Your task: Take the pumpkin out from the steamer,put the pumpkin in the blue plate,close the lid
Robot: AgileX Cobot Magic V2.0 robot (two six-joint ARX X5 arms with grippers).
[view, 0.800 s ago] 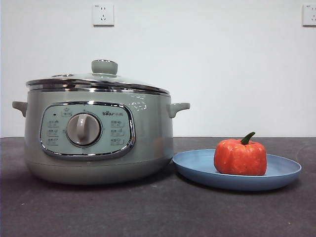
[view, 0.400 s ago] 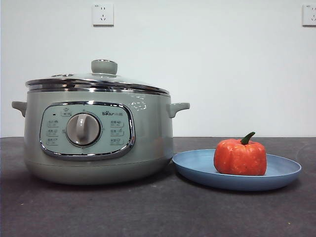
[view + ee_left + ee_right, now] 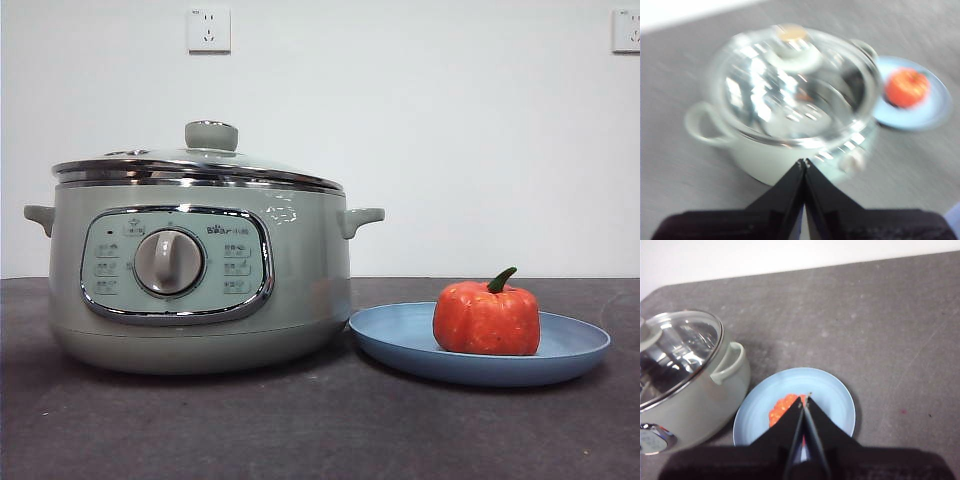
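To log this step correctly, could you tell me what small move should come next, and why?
Probably none beyond keeping both arms clear: the pumpkin sits on the blue plate, and the lid rests on the steamer. The left hand and right hand are shut and empty.

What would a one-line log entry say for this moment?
pumpkin: on blue plate | lid: on steamer | left hand: shut, in front of steamer | right hand: shut, in front of pumpkin
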